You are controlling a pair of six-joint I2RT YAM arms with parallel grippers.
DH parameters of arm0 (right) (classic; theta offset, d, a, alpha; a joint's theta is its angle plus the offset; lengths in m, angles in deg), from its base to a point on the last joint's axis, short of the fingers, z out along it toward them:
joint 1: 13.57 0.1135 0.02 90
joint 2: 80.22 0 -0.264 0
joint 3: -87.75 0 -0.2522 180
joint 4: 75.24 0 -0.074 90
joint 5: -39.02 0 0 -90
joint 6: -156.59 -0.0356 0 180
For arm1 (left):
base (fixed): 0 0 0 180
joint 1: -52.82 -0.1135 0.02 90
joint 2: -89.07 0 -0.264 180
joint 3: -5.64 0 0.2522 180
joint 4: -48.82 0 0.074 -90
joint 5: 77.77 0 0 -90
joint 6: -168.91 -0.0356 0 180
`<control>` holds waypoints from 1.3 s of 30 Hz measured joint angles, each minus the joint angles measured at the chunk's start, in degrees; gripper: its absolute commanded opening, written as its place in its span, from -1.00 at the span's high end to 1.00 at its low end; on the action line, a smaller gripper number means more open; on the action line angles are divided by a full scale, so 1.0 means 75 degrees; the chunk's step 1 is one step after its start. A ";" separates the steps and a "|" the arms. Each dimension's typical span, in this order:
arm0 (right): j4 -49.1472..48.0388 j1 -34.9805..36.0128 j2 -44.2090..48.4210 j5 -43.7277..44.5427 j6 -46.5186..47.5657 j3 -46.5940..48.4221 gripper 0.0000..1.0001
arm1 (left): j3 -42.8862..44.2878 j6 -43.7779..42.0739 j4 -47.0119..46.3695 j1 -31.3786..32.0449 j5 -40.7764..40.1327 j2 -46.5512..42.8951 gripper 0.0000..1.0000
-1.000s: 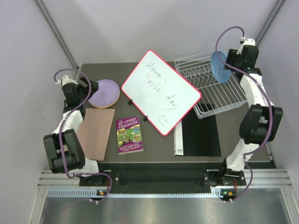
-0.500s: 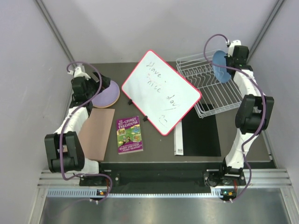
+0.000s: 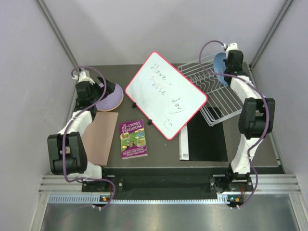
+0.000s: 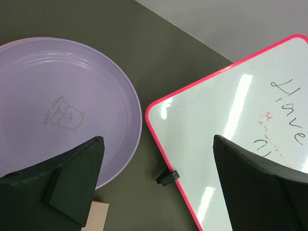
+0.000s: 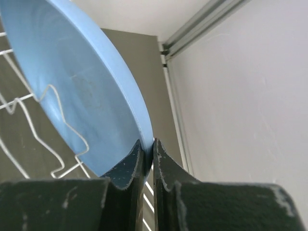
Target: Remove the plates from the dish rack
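Note:
A light blue plate (image 3: 219,67) (image 5: 72,82) stands on edge among the tines of the white wire dish rack (image 3: 222,102) (image 5: 24,122) at the back right. My right gripper (image 3: 230,61) (image 5: 148,147) is shut on this plate's rim, one finger on each face. A lilac plate (image 3: 111,95) (image 4: 57,106) lies flat at the back left on top of an orange-rimmed one. My left gripper (image 3: 95,92) (image 4: 157,159) hangs open well above the lilac plate's right edge, holding nothing.
A red-rimmed whiteboard (image 3: 166,94) (image 4: 240,125) lies tilted mid-table between the arms. A brown board (image 3: 98,137), a book (image 3: 133,138), a white strip (image 3: 184,145) and a black mat (image 3: 208,139) lie toward the front. Walls stand close on both sides.
My right gripper has moved left at the blue plate and shut on its rim; the rack shifted a little. The left gripper drifted slightly right over the lilac plate.

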 measured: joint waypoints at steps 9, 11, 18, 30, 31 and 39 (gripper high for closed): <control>-0.2567 0.0755 0.0469 0.2538 0.0224 -0.1851 1.00 | -0.0009 -0.0015 0.0006 0.0055 -0.0096 0.0000 -0.98; -0.2943 0.0793 0.0662 0.2868 0.0268 -0.2145 1.00 | -0.0009 -0.0015 0.0006 0.0085 -0.0119 0.0000 -0.98; -0.4249 0.0877 0.1338 0.3722 0.0568 -0.2873 1.00 | -0.0009 -0.0015 0.0009 0.0175 -0.0131 -0.0003 -0.98; -0.2331 0.0918 0.3657 0.3223 -0.0699 -0.2949 1.00 | -0.0009 0.0044 -0.0067 0.0452 0.0210 -0.0414 -0.98; -0.1705 0.0918 0.3928 0.2844 -0.1067 -0.2806 1.00 | -0.0009 0.0143 -0.0207 0.0466 0.0463 -0.0423 -0.98; 0.0717 0.0968 0.5581 -0.1049 -0.3465 -0.2445 1.00 | 0.0003 0.0912 -0.1527 0.0863 0.1842 -0.0425 -0.98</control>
